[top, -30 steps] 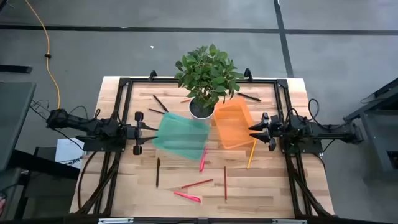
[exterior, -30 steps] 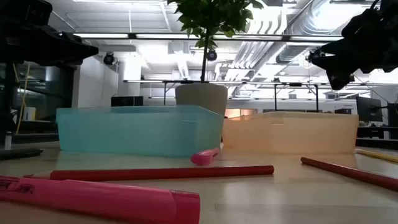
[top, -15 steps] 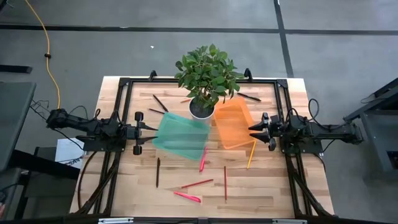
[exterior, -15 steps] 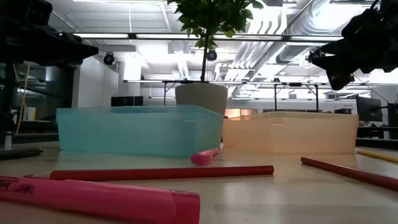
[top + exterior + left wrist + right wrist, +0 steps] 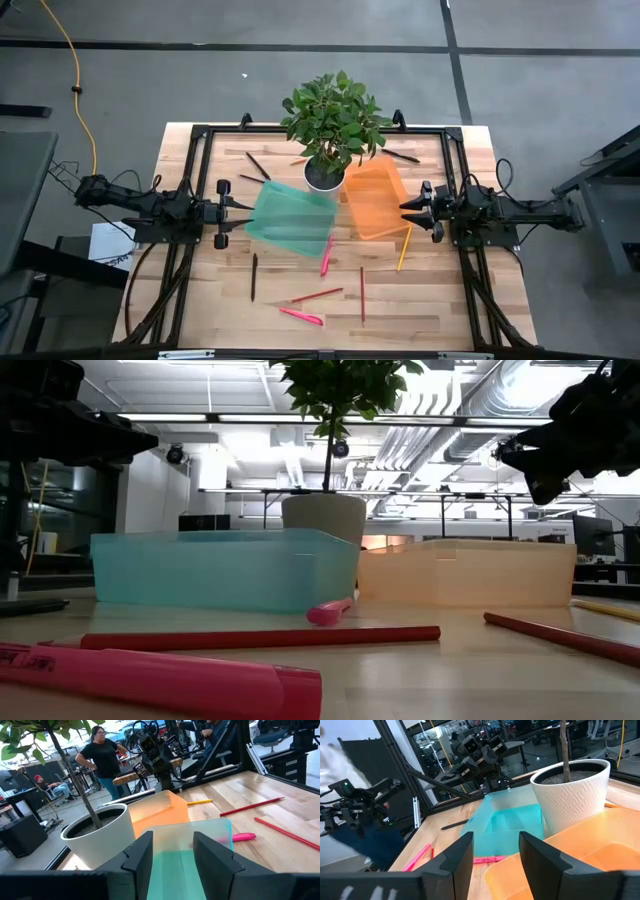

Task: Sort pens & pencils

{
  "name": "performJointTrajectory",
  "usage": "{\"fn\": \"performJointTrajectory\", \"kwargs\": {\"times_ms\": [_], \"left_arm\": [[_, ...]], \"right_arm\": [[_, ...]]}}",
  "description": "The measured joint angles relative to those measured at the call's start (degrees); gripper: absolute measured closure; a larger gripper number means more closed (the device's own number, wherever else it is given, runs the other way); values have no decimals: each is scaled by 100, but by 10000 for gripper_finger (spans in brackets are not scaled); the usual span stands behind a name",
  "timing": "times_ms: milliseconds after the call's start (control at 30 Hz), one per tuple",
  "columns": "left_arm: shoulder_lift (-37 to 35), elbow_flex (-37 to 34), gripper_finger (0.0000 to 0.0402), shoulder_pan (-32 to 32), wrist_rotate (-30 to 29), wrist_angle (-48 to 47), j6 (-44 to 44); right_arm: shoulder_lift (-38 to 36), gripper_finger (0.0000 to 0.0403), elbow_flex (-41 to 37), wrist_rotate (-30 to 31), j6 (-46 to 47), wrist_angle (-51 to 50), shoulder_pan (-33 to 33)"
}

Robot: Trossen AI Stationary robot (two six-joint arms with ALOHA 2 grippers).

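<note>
Nearest the front edge in the high view: a pink pen (image 5: 301, 317) lying flat, a red pencil (image 5: 317, 296) just behind it, another red pencil (image 5: 362, 294) with its long axis running front-to-back, and a dark pen (image 5: 254, 276) on the left, also front-to-back.

Mid-table: a second pink pen (image 5: 326, 257) touches the front edge of the teal bin (image 5: 290, 222); a yellow pencil (image 5: 404, 248) lies just in front of the orange bin (image 5: 372, 200), tilted slightly off front-to-back.

Left gripper (image 5: 243, 206) hovers just left of the teal bin, fingers spread, nothing in it. Right gripper (image 5: 408, 208) hovers at the orange bin's right edge, likewise parted and empty.

The relation we'd key on: the yellow pencil lies just in front of and below the right gripper, much nearer it than the left. We'd judge the right arm needs to drop and turn so its fingers cross the pencil's axis.

Far side: dark pens (image 5: 257, 165) sit left of the plant pot (image 5: 324, 175), and another dark pen (image 5: 402, 156) behind the orange bin.

Versus the earlier frames: nothing has shifted; both arms and all the sticks sit exactly as they were.
</note>
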Motion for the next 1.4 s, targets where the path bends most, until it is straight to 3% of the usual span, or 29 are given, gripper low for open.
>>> {"fn": "performJointTrajectory", "kwargs": {"times_ms": [933,1167,1400], "left_arm": [[0,2,273,2,0,1,1],[2,-1,273,2,-142,10,1590],[0,-1,273,2,-142,12,1660]], "right_arm": [[-1,253,-2,0,-2,0,1],[-2,253,-2,0,0,-1,1],[0,253,-1,1,-1,2,0]]}}
